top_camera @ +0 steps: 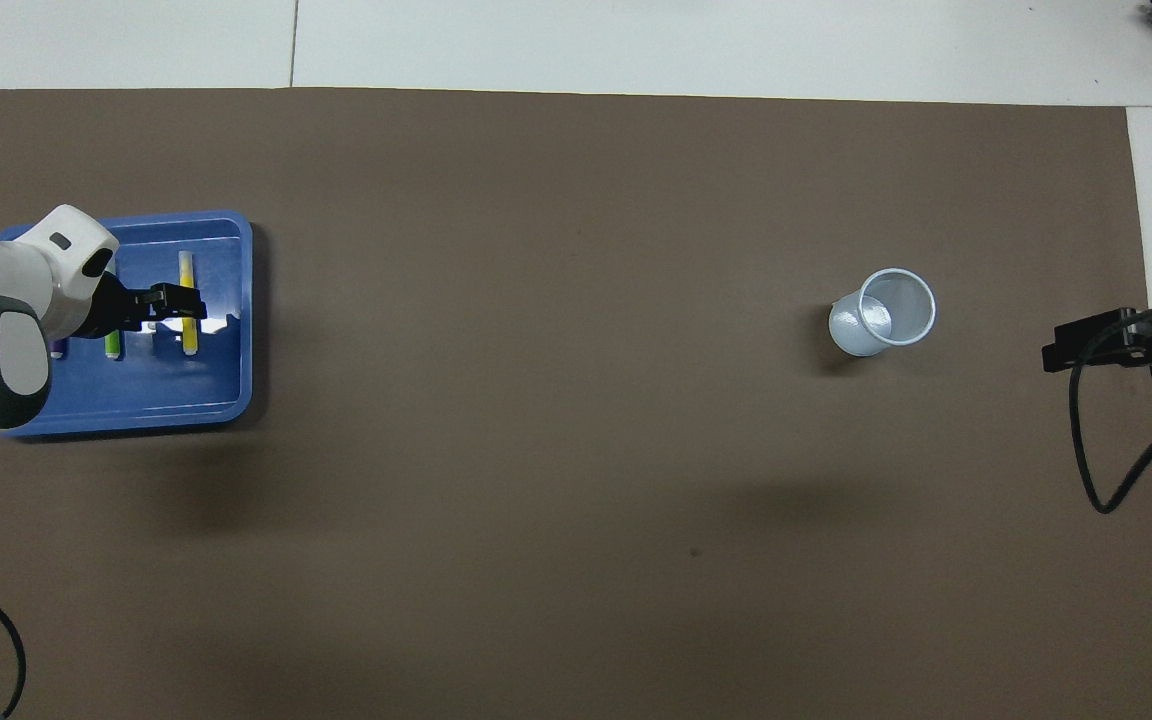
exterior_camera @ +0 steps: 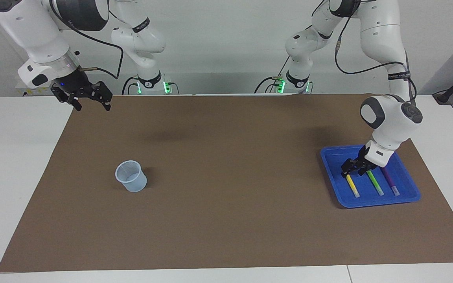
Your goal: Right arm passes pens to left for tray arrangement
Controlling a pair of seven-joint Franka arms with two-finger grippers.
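The blue tray (exterior_camera: 331, 162) (top_camera: 166, 392) lies at the left arm's end of the mat. Three pens rest side by side in it: yellow (exterior_camera: 353, 187) (top_camera: 190, 338), green (exterior_camera: 376, 184) (top_camera: 112, 345) and purple (exterior_camera: 390, 183). My left gripper (exterior_camera: 353, 172) (top_camera: 179, 303) hangs open just above the robot-side end of the yellow pen, holding nothing. The left arm's wrist hides most of the purple pen in the overhead view. My right gripper (exterior_camera: 92, 103) waits open in the air over the mat's edge at the right arm's end.
A small translucent cup (exterior_camera: 131, 177) (top_camera: 884, 312) stands upright on the brown mat (exterior_camera: 226, 188) toward the right arm's end. A black cable (top_camera: 1096, 450) droops from the right arm over the mat's edge.
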